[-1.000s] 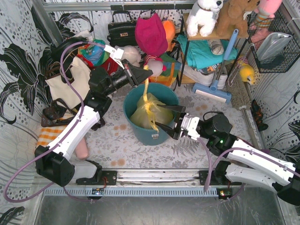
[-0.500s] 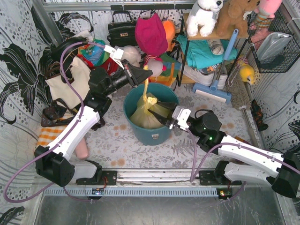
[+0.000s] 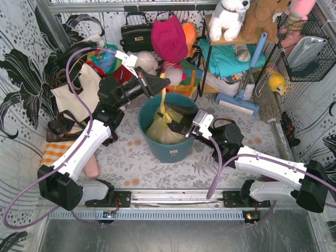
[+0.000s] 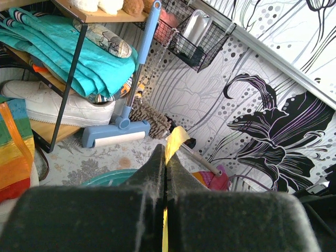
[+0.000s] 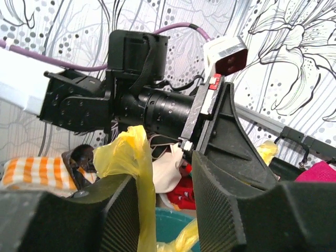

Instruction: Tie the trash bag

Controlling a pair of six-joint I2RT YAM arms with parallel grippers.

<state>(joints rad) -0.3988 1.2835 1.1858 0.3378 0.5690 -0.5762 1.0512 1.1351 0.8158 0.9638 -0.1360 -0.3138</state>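
Two grippers on the trash bag, which sits in the teal bin. Left gripper is clamped on the bag's top strip, taut above the bin. Right gripper is at the neck: jaws apart, strip touching one finger, not pinched.

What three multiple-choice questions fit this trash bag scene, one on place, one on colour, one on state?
1. Where does the trash bag sit?
A) in the teal bin
B) on the wooden shelf
C) in the wire basket
2. What colour is the trash bag?
A) black
B) blue
C) yellow
3. How is the left gripper?
A) open and empty
B) shut on the bag's top
C) resting on the table
Answers: 1 A, the bin's rim rings the bag; 2 C, yellow plastic shows in every view; 3 B, its wrist view shows yellow plastic pinched between its closed jaws.
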